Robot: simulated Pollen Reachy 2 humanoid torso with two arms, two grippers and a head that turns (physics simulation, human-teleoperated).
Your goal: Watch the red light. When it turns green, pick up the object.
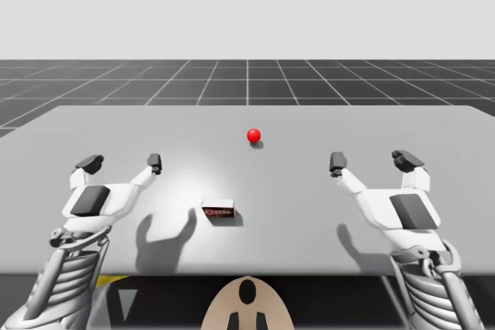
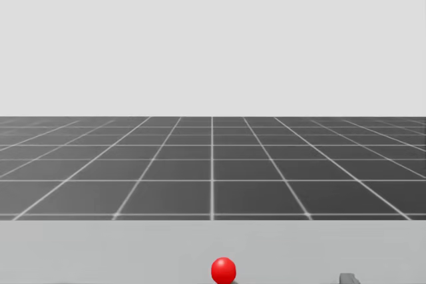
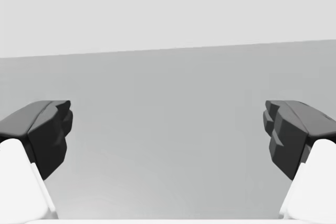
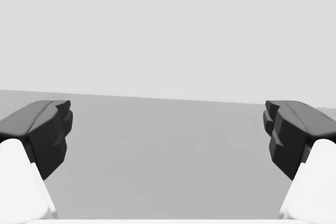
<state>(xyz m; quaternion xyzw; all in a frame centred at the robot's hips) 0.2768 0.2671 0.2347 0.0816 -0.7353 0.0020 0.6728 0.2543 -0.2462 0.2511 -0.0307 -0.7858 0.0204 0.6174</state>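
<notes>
left end effector hangs over the grey worktop w/ its two fingers spread wide and nothing btwn them. in the left wrist view its dark fingertips stand far apart, w/ bare worktop ahead of them. right end effector is the same: spread wide, gripping nothing. in the right wrist view its fingertips are well apart, w/ plain worktop ahead.

the object is a small flat box, white on top w/ a red and dark band on the side facing me. it lies flat on the worktop btwn the two end effectors, nearer the left one. it sits off the left end effector's inner finger, on my right side of it and back toward my torso, not touching it. it's well apart from the right end effector. there's print on the band, but it's too small to read.

the light is a small ball, red, sitting on the worktop ahead of both end effectors, approx midway btwn them and beyond the box. the head view has it red too, near the worktop's far edge, w/ dark gridded floor past that.
</notes>
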